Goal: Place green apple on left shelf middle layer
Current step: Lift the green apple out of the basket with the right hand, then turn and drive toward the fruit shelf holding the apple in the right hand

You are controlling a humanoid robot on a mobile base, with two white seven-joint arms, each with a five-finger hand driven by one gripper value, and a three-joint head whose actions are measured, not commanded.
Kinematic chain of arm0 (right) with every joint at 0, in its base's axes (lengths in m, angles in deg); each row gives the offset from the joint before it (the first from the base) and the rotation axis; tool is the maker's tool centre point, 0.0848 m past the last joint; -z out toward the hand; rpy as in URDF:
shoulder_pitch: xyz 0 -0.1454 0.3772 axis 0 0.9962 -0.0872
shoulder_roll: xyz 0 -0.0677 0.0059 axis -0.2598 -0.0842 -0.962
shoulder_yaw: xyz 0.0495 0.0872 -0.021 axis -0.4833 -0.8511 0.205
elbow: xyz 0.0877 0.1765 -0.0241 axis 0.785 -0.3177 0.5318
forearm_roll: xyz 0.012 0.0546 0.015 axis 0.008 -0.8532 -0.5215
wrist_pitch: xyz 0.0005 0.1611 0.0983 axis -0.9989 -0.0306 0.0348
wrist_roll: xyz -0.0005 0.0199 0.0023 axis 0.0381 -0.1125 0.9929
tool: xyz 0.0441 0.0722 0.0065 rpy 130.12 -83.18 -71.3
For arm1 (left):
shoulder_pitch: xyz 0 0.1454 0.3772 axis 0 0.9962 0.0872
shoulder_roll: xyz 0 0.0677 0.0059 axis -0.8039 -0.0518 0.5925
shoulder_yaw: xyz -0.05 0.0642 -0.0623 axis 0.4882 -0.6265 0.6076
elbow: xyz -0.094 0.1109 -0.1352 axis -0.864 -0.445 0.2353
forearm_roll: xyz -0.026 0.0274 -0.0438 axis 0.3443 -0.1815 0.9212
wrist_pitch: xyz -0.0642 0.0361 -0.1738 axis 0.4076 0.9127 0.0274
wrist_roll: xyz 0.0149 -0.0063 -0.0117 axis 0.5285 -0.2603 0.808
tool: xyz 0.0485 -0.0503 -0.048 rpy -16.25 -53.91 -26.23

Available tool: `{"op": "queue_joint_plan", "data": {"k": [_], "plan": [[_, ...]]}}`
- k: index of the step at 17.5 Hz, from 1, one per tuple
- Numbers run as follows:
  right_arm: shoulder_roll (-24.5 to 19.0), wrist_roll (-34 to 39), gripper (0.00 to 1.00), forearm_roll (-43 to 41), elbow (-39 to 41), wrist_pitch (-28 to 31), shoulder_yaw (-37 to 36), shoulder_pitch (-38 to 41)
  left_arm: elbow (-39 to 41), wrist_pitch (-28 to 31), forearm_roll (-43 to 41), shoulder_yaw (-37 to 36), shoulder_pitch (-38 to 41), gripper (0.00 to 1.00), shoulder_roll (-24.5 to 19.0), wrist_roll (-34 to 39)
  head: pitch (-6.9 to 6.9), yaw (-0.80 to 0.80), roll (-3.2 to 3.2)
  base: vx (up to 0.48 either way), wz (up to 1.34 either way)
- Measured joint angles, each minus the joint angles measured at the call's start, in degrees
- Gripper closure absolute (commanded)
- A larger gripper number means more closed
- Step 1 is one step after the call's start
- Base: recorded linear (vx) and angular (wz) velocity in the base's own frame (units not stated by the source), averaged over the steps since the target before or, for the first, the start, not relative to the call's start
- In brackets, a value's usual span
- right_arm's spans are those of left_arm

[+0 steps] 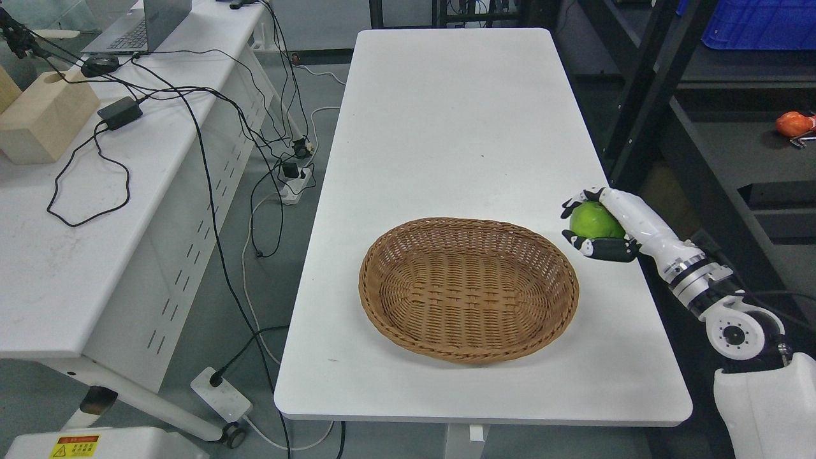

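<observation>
My right hand [583,223] is curled around a green apple [594,221] and holds it above the right edge of the white table [465,127]. The arm comes in from the lower right. A dark shelf unit [714,153] stands to the right of the table, just beyond the hand. The left arm does not show.
An empty brown wicker basket [468,288] sits on the near half of the table, left of the hand. An orange object [792,123] lies on a shelf layer at the right. A second white table [64,191] with a laptop [143,25], cables and a wooden block stands at the left.
</observation>
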Motion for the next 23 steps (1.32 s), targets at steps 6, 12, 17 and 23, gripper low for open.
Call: {"op": "queue_joint_plan", "data": {"k": [6,12,17,23], "plan": [[-1.6,-8.7,1.0,-0.6,2.3,10.5,-7.6,6.9,0.0,0.0,0.0,0.0,0.0,0.0,0.0,0.0,0.0,0.0,0.0,0.0,0.0],[-5.2,-10.1,1.0,-0.8,5.6,17.7,-11.3,15.1,0.0,-0.1,0.0,0.0,0.0,0.0,0.0,0.0,0.0,0.0,0.0,-0.085,0.01],[-8.0,-8.7,1.0,-1.0,9.3,19.3,-12.4,20.9,0.0,-0.1,0.0,0.0,0.0,0.0,0.0,0.0,0.0,0.0,0.0,-0.243,0.02],[-10.0,-5.2,1.0,-6.7,12.0,16.9,-14.7,23.0,0.0,-0.1,0.0,0.0,0.0,0.0,0.0,0.1,0.0,0.0,0.0,-0.231,-0.05]]}}
